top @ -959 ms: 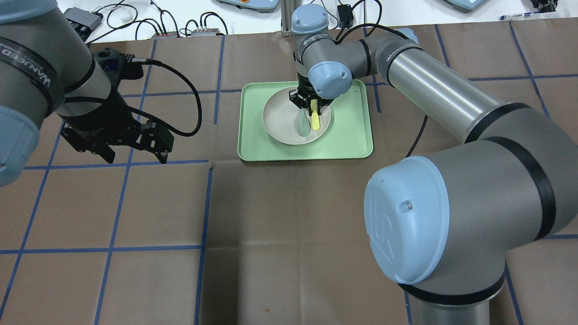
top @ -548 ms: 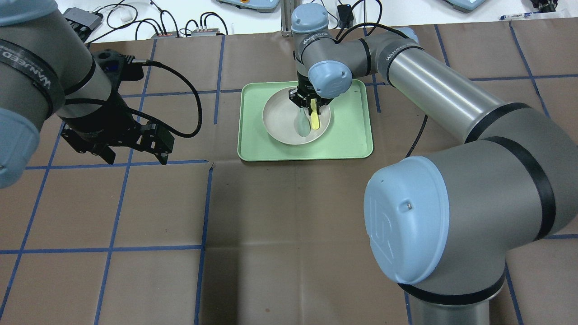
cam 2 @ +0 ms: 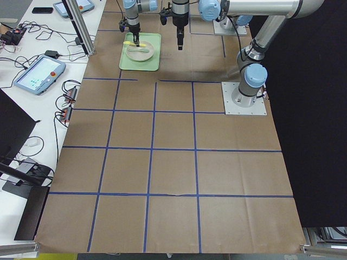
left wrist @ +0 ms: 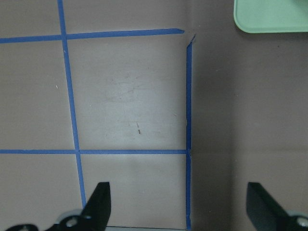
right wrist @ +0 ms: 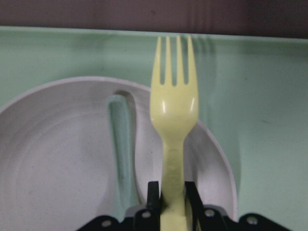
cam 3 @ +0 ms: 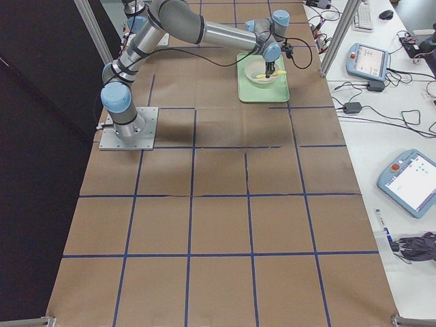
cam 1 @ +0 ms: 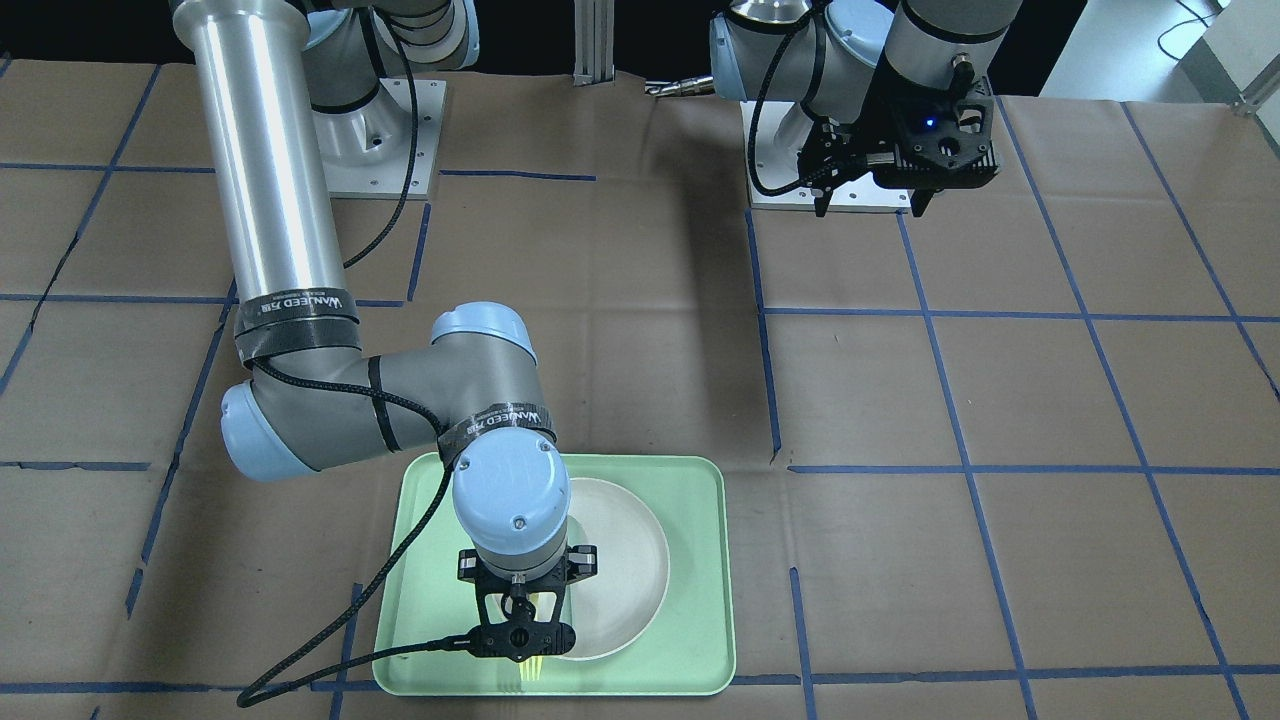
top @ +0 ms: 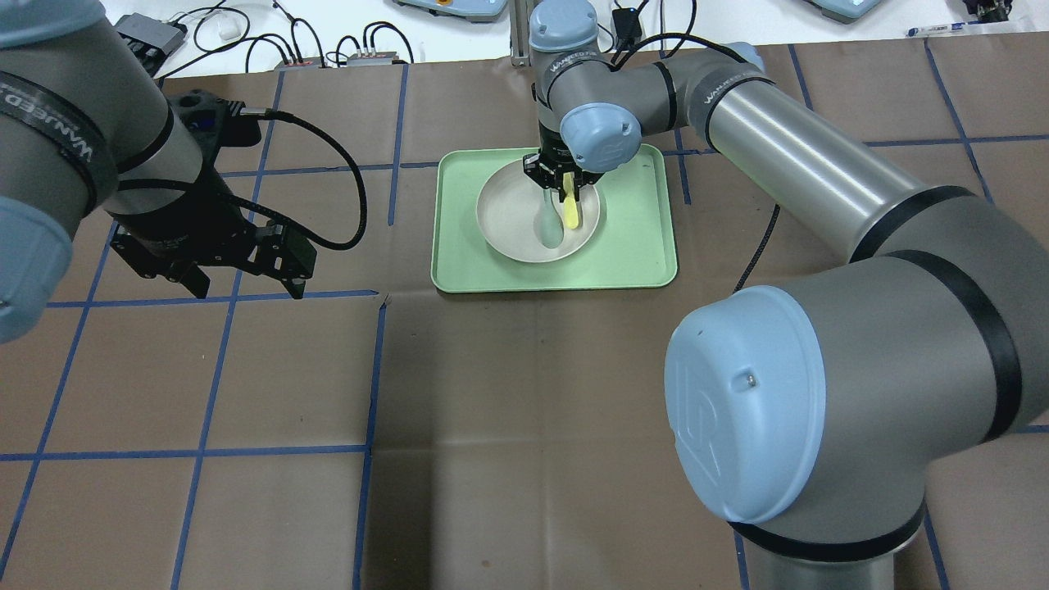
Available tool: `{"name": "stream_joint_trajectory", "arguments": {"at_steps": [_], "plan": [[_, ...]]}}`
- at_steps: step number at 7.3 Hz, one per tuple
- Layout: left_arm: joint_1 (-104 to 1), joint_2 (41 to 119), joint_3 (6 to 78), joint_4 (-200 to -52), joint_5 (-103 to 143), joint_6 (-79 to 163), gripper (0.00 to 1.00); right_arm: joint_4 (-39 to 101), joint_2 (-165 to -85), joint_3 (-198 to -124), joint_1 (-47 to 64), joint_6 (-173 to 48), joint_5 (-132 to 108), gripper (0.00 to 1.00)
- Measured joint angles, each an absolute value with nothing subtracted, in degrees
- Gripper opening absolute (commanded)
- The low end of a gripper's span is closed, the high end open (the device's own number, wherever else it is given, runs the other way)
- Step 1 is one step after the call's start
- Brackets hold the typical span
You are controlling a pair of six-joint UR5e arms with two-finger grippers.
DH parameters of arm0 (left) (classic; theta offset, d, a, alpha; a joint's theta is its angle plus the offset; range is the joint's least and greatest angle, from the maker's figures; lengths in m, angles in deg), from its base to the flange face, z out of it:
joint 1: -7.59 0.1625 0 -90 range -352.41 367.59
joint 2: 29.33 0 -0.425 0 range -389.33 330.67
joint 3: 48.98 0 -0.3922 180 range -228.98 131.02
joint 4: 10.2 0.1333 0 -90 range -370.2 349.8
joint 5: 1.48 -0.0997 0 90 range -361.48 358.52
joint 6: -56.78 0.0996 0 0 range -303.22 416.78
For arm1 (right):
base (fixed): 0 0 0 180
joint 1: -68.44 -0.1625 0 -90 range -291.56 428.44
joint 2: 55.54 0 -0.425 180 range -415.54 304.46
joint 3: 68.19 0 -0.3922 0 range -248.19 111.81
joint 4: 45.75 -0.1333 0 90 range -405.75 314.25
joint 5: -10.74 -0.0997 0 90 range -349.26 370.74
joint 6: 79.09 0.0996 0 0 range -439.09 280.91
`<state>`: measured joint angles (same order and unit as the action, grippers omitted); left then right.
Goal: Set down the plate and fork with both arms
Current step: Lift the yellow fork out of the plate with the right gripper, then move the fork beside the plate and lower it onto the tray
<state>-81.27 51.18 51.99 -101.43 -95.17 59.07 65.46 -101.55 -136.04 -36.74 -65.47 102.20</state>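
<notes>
The off-white plate [top: 512, 217] lies on the light-green tray [top: 643, 246]. My right gripper [top: 565, 182] is shut on the yellow fork [top: 571, 213] and holds it over the plate's far right part. In the right wrist view the fork [right wrist: 173, 110] sticks out from the gripper [right wrist: 172, 192], tines past the plate's rim [right wrist: 57, 159] over the tray [right wrist: 260, 120]. From the front the tines [cam 1: 533, 672] show below the right gripper [cam 1: 525, 610]. My left gripper [top: 246, 287] is open and empty above the table, left of the tray; it also shows from the front [cam 1: 868, 207].
A grey-green spoon [top: 549, 228] lies in the plate, beside the fork; it also shows in the right wrist view [right wrist: 122, 149]. The left wrist view shows the open fingers [left wrist: 98, 202] over brown paper with blue tape lines and a tray corner [left wrist: 269, 14].
My right wrist has shifted slightly toward the far side of the tray, with the fork still in its grip. The left arm has barely moved.
</notes>
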Motion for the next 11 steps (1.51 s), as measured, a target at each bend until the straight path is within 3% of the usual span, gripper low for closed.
{"name": "stream_joint_trajectory", "arguments": {"at_steps": [3,6,8,10,11], "plan": [[-81.27,51.23,52.0,-101.43,-95.17,59.07,1.0,61.65,-106.13,-137.99,-35.69,-65.5,102.36,0.03],[-81.3,51.27,52.05,-101.43,-95.14,59.07,1.0,64.26,-110.88,-147.09,-31.69,-65.97,102.4,0.04],[-81.33,51.27,52.07,-101.43,-95.12,59.07,1.0,72.67,-110.99,-152.33,-29.86,-66.33,102.13,0.04],[-81.31,51.27,52.09,-101.43,-95.14,59.07,1.0,75.74,-108.8,-153.05,-29.57,-66.0,102.06,0.07],[-81.28,51.27,52.09,-101.43,-95.13,59.07,1.0,76.0,-108.17,-153.01,-29.49,-65.97,102.18,0.28]]}}
